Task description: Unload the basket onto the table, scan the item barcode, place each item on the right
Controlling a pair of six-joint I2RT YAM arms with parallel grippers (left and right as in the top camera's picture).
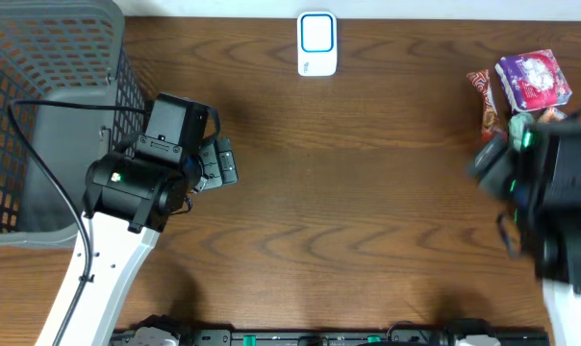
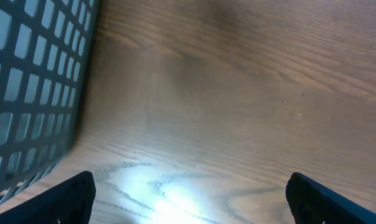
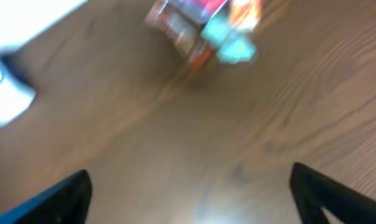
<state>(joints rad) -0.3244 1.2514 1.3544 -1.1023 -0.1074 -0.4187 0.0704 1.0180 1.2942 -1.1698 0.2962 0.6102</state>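
A purple packet (image 1: 533, 79) and a red-orange packet (image 1: 482, 96) lie together at the far right of the wooden table. In the right wrist view they are a blurred colourful cluster (image 3: 203, 28) ahead of the jaws. The white scanner with a blue face (image 1: 316, 43) stands at the back centre. My right gripper (image 3: 189, 173) hovers just in front of the packets, open, nothing between its fingers. The right arm (image 1: 550, 192) is motion-blurred in the overhead view. My left gripper (image 2: 191, 180) is open over bare wood beside the basket, also empty.
A large grey mesh basket (image 1: 40, 106) fills the back left corner, and its wall (image 2: 32, 81) is close on the left of the left gripper. A white shape (image 3: 7, 93) at the left edge of the right wrist view is too blurred to name.
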